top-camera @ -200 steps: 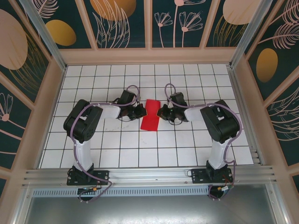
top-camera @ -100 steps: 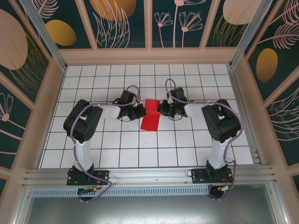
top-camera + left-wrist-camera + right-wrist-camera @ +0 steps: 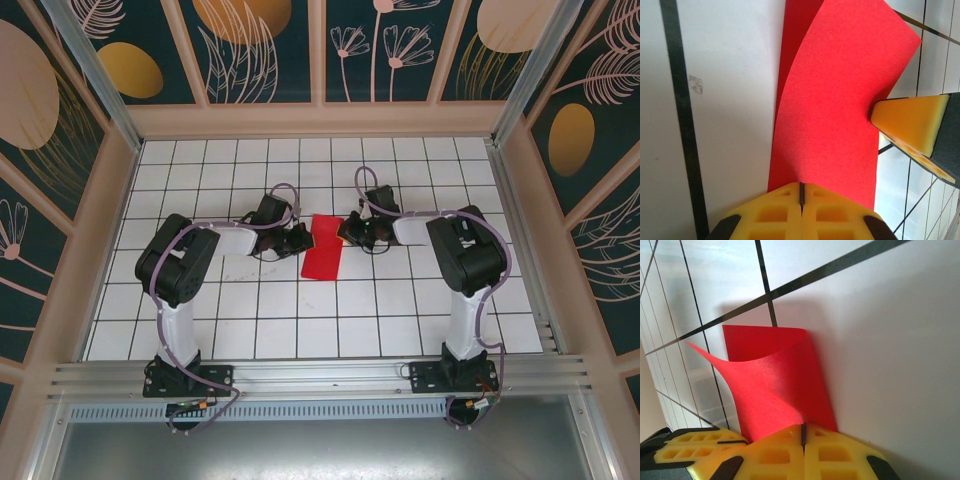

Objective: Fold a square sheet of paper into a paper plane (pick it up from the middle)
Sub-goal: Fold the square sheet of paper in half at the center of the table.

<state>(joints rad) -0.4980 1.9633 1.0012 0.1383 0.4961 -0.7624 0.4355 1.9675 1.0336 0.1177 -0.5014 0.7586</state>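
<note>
One square sheet of paper (image 3: 323,247) is counted, bright red and unmarked. It lies near the middle of the desk (image 3: 200,320), slightly toward the desk's far edge. It is already partly folded. In the left wrist view an upper layer (image 3: 835,100) is seen lying over a lower one and curving away from it. In the right wrist view a flap (image 3: 765,385) is lifted and twisted above the desk's surface. No finished dart is seen.

Two grippers are counted. The left gripper (image 3: 303,240) is placed just left of the desk's middle, at the sheet's left edge. The right gripper (image 3: 345,232) is placed just right of the middle, at the sheet's right edge. Both pairs of jaws are closed, the yellow pads pressed together along a thin seam (image 3: 801,187) (image 3: 803,432). The paper runs up to each seam, but whether an edge is actually pinched cannot be told.

The sheet is judged to be very light, thin and limp. It is likely to bend under its own weight, to crease wherever it is pressed, and to slide on the smooth desk if pushed sideways. A tear is possible if it is pulled from both sides at once. A hold is best taken at the middle of an edge or along the fold. There the layers are doubled and somewhat stiffer, and light pressure is called for.
</note>
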